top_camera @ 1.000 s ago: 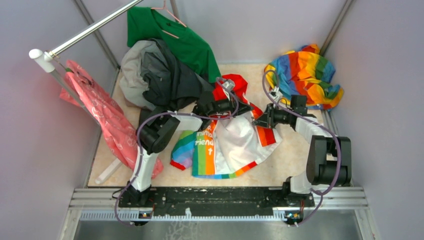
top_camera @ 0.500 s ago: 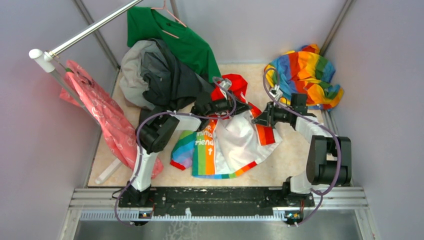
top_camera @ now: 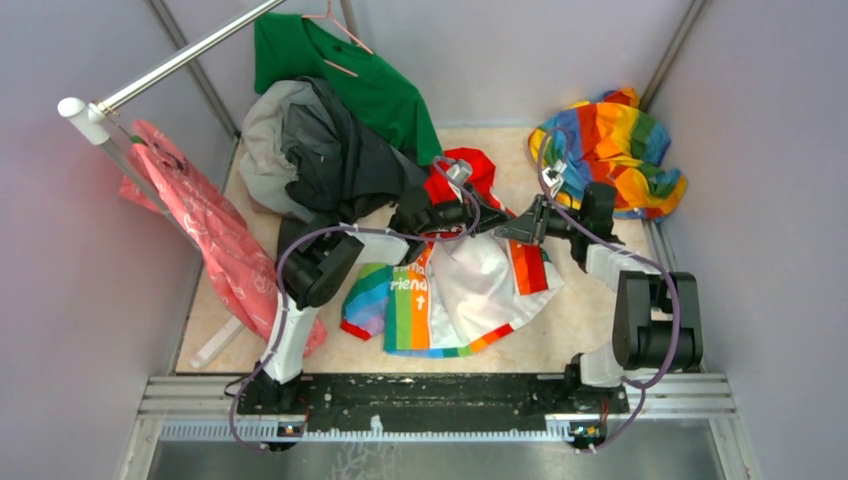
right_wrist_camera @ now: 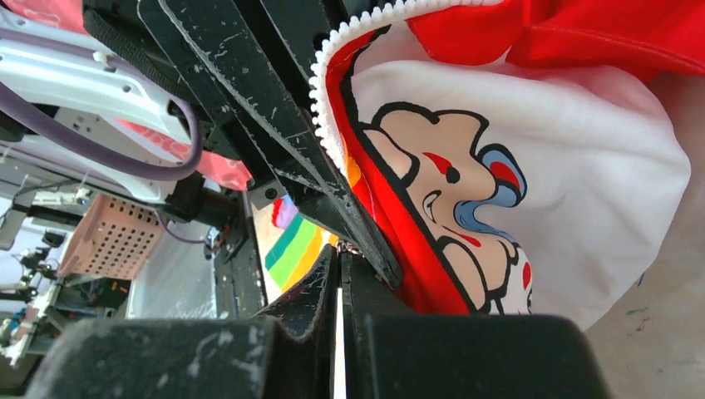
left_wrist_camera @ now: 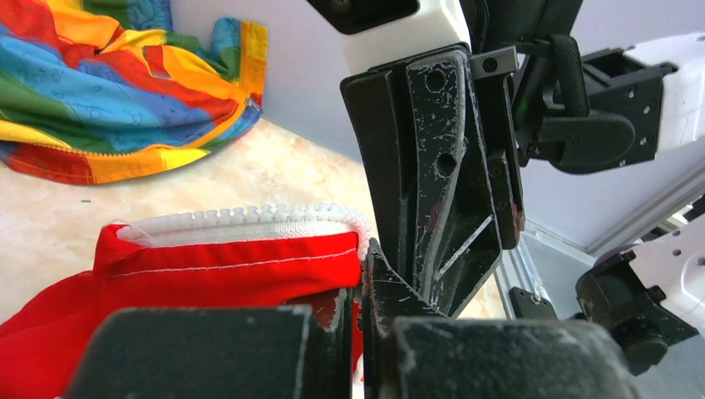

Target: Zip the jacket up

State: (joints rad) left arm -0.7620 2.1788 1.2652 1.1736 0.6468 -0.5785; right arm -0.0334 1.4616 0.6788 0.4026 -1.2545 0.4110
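Observation:
The jacket [top_camera: 470,285] lies on the table, white with rainbow panels, its red hood [top_camera: 470,175] towards the back. My left gripper [top_camera: 487,216] is shut on the jacket's red top edge [left_wrist_camera: 233,266], just under the white zipper teeth [left_wrist_camera: 249,214]. My right gripper [top_camera: 507,232] meets it tip to tip and its fingers [left_wrist_camera: 441,166] fill the left wrist view. In the right wrist view the right gripper [right_wrist_camera: 341,251] is shut with a small metal zipper pull [right_wrist_camera: 345,246] at its tips, beside the zipper teeth [right_wrist_camera: 326,108] and a printed cartoon [right_wrist_camera: 441,183].
A rainbow cloth [top_camera: 610,150] is heaped at the back right. A dark grey garment [top_camera: 330,155], a green shirt [top_camera: 350,70] and a pink garment [top_camera: 210,235] hang or pile near the metal rail [top_camera: 180,60] at the back left.
My right gripper has moved left and a little back, up against the left gripper. The left gripper has barely moved.

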